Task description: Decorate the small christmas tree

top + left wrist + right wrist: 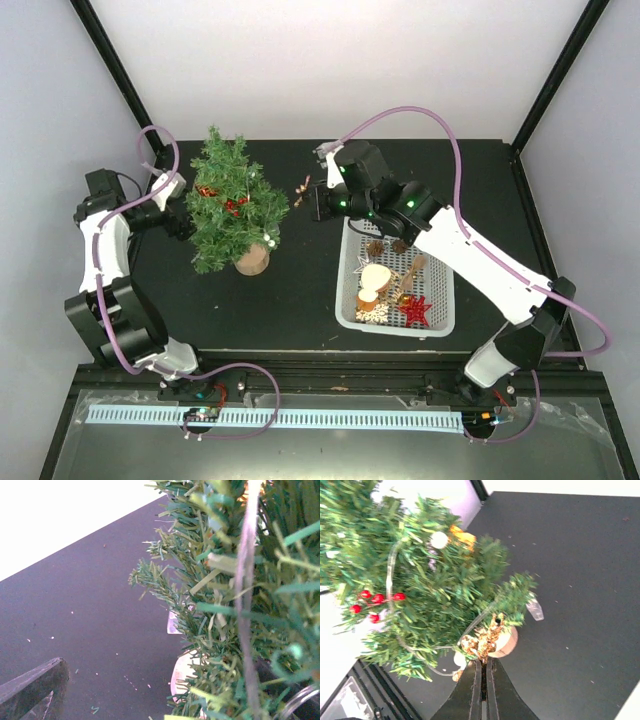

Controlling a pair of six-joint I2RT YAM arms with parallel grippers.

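The small christmas tree [230,195] stands on its round wooden base [252,261] at the left middle of the black table. It carries red berries [235,206] and a clear wire string. My right gripper [312,200] is shut on a gold glitter ornament [487,636] and holds it just right of the tree, apart from the branches [435,585]. My left gripper [188,222] is open at the tree's left side. In the left wrist view the branches [225,605] fill the space by its right finger, and its left finger [35,687] is clear of them.
A white basket [443,325] right of the tree holds a red star [416,309], a white snowflake [372,314], wooden slices [376,280] and pine cones [376,246]. Black frame posts stand at the back corners. The table's front edge lies close below the basket.
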